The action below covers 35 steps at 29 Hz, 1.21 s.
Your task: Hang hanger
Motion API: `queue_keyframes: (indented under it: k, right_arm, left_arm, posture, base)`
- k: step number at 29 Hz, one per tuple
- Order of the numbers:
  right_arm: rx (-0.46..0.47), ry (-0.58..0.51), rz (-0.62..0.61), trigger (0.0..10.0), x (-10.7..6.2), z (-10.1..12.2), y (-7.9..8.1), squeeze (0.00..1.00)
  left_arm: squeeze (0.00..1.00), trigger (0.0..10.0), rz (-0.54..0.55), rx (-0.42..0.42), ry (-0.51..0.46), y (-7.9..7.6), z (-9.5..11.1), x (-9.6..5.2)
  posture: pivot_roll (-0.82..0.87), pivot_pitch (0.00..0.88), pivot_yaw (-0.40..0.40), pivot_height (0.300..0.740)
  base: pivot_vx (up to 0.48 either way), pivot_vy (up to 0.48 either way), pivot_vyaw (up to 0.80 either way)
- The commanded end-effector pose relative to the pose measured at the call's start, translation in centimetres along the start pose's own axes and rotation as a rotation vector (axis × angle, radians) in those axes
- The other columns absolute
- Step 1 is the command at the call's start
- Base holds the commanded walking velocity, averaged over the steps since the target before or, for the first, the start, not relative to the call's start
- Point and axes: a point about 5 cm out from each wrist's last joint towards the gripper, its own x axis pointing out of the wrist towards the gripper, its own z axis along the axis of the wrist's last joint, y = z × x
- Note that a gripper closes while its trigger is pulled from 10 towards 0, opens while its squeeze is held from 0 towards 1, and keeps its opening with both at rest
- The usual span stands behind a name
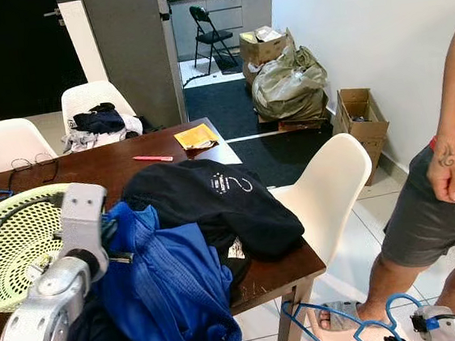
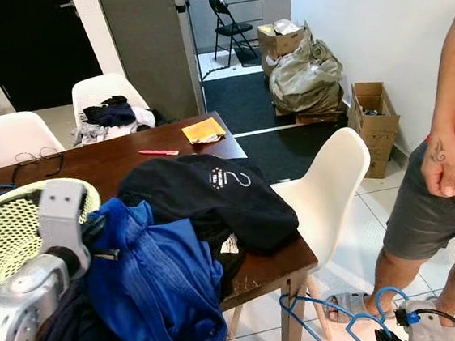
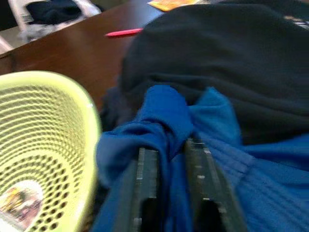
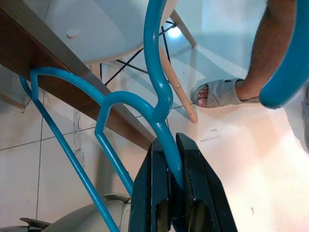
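Observation:
A blue plastic hanger hangs beside the table's near right corner, well above the floor. My right gripper is shut on the hanger's neck, just below the hook. On the table, my left gripper is shut on a fold of a blue garment that spills over the front edge. The silver left arm reaches in from the lower left, its fingers buried in the cloth.
A black garment lies on the dark wooden table beside a yellow-green mesh basket. A white chair stands at the table's right side. A person stands at the right, one sandalled foot on the floor. Cardboard boxes line the wall.

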Motion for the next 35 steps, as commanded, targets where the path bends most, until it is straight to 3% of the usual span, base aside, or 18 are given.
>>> queue_keyframes:
  k: [1,2,3,4,11,12,13,14,16,19,20,21,24,25,28,29,31,35]
  right_arm:
    - [0.034,-0.128,-0.004,10.0,0.6,2.5,0.2,0.00]
    - [0.035,-0.128,-0.004,10.0,0.6,2.5,0.2,0.00]
    - [0.036,-0.128,-0.003,10.0,0.6,2.5,0.2,0.00]
    - [0.037,-0.128,-0.002,10.0,0.6,2.5,0.2,0.00]
    - [0.039,-0.127,0.001,10.0,0.6,2.4,0.2,0.00]
    - [0.040,-0.127,0.002,10.0,0.6,2.4,0.2,0.00]
    - [0.040,-0.126,0.003,10.0,0.6,2.4,0.2,0.00]
    - [0.040,-0.126,0.003,10.0,0.6,2.4,0.2,0.00]
    - [0.039,-0.124,0.005,10.0,0.6,2.4,0.2,0.00]
    - [0.039,-0.124,0.006,10.0,0.6,2.4,0.2,0.00]
    - [0.039,-0.124,0.006,10.0,0.6,2.4,0.2,0.00]
    - [0.039,-0.123,0.006,10.0,0.5,2.4,0.2,0.00]
    - [0.039,-0.123,0.006,10.0,0.5,2.4,0.1,0.00]
    - [0.037,-0.122,0.006,10.0,0.5,2.4,0.1,0.00]
    - [0.037,-0.121,0.007,10.0,0.5,2.4,0.1,0.00]
    - [0.035,-0.120,0.008,10.0,0.5,2.4,0.1,0.00]
    - [0.033,-0.118,0.009,10.0,0.5,2.4,0.1,0.00]
    - [0.031,-0.117,0.009,10.0,0.5,2.4,0.1,0.00]
  left_arm:
    - [1.00,6.0,-0.024,0.035,0.037,-0.1,-0.4,-0.1]
    - [1.00,6.0,-0.011,0.043,0.052,0.3,-0.5,-0.1]
    - [1.00,7.6,-0.002,0.047,0.061,0.9,-0.3,-0.1]
    - [1.00,8.3,-0.009,0.038,0.060,1.2,0.2,-0.2]
    - [1.00,8.2,-0.063,0.002,0.014,1.4,2.5,-0.4]
    - [1.00,7.9,-0.097,-0.029,-0.019,1.4,3.8,-0.5]
    - [1.00,6.5,-0.133,-0.062,-0.057,1.5,5.3,-0.7]
    - [1.00,6.5,-0.133,-0.062,-0.057,1.5,5.3,-0.7]
    - [1.00,6.8,-0.197,-0.090,-0.109,1.5,7.4,-1.2]
    - [1.00,6.6,-0.229,-0.109,-0.125,1.4,8.2,-1.4]
    - [1.00,6.6,-0.229,-0.109,-0.125,1.4,8.2,-1.4]
    - [1.00,6.7,-0.309,-0.090,-0.090,0.7,8.3,-2.0]
    - [1.00,6.8,-0.326,-0.067,-0.060,0.5,8.0,-2.1]
    - [1.00,7.7,-0.288,-0.009,0.018,0.8,6.8,-2.0]
    - [1.00,7.7,-0.259,0.005,0.042,1.0,6.4,-1.9]
    - [1.00,8.9,-0.197,-0.021,0.078,1.3,5.7,-1.7]
    - [0.00,8.3,-0.116,-0.086,0.138,1.4,4.6,-1.5]
    - [0.00,8.2,0.005,-0.167,0.147,1.8,4.0,-1.1]
  posture:
    - [-0.02,0.005,0.000,0.740]
    - [-0.02,0.007,0.000,0.740]
    - [-0.02,0.007,0.000,0.740]
    - [-0.02,0.008,0.000,0.740]
    - [-0.02,0.009,-0.001,0.740]
    - [-0.02,0.010,-0.003,0.740]
    - [-0.02,0.011,-0.004,0.740]
    - [-0.02,0.011,-0.004,0.740]
    - [-0.02,0.011,-0.005,0.740]
    - [-0.02,0.013,-0.005,0.740]
    - [-0.02,0.013,-0.005,0.740]
    - [-0.02,0.014,-0.006,0.740]
    - [-0.02,0.014,-0.005,0.740]
    - [-0.02,0.015,-0.006,0.740]
    - [-0.02,0.017,-0.008,0.740]
    - [-0.02,0.017,-0.009,0.740]
    - [-0.02,0.018,-0.009,0.740]
    - [-0.02,0.020,-0.011,0.740]
  base:
    - [0.000,0.000,0.00]
    - [0.000,0.000,0.00]
    - [0.000,0.000,0.00]
    - [0.000,0.000,0.00]
    - [0.000,0.000,0.00]
    - [0.000,0.000,0.00]
    - [0.000,0.000,0.00]
    - [0.000,0.000,0.00]
    - [0.000,0.000,0.00]
    - [0.000,0.000,0.00]
    - [0.000,0.000,0.00]
    - [0.000,0.000,0.00]
    - [0.000,0.000,0.00]
    - [0.000,0.000,0.00]
    - [0.000,0.000,0.00]
    - [0.000,0.000,0.00]
    - [0.000,0.000,0.00]
    - [0.000,0.000,0.00]
